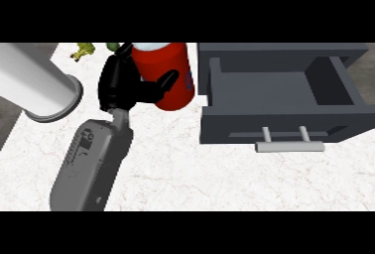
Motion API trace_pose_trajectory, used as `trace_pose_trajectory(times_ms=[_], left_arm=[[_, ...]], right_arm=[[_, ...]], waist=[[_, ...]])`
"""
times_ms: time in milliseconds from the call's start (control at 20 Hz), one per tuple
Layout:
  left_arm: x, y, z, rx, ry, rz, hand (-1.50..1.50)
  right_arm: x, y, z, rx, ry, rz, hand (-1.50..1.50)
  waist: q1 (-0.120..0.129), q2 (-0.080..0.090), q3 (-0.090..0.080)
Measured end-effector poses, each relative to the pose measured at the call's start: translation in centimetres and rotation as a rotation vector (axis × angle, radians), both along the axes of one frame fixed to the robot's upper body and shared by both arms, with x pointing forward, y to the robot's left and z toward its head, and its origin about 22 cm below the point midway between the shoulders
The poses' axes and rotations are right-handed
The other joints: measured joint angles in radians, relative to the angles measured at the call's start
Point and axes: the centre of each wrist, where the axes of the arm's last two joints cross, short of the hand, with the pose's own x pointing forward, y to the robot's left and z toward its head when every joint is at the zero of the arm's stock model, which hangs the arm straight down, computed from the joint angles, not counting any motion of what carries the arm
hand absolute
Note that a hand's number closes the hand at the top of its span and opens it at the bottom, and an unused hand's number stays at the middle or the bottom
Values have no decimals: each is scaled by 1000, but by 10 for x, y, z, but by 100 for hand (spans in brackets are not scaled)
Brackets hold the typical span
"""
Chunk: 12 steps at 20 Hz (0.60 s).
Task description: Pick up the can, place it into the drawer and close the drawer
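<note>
One hand in view, one forearm; the grey forearm (92, 163) comes up from the lower edge at left of centre and ends in a black hand (128, 87); which arm it is cannot be settled from this single view, but it sits on the view's left side, so taken as the left hand; the other hand does not show.

One can (164, 74): red body, pale top end near the upper edge, a small dark label patch on its right side; it appears lifted and tilted over the white marble counter (219, 178); the hand's fingers and thumb curl round its left side, thumb crossing the red body, so the hand is clamped on the can.

One drawer (282, 89): dark grey, pulled open, to the right of the can and just beside it; inner floor visible, nothing seen inside; can is outside the drawer, its right edge close to the drawer's left wall, whether touching cannot be told.

One handle (289, 146) on the drawer front: light grey bar on two short posts, facing the lower edge.

One large white cylinder (33, 82) standing upright at the left, grey rimmed base on the counter, well apart from the drawer, near the hand.

Two small bits at the top edge behind the hand: one yellow-green item (84, 50) and one green item (113, 46); too small to identify.
</note>
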Motion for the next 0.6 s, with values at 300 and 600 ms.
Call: trace_pose_trajectory(times_ms=[300, 600], left_arm=[[13, -34, 31, 11, -3, -8, 150], [25, -64, 59, 23, -5, -18, 150]], right_arm=[[5, 0, 3, 8, 7, 2, -150], [7, 1, 8, 10, 2, 5, -150]], waist=[[-4, 1, 0], [-8, 2, 0]])
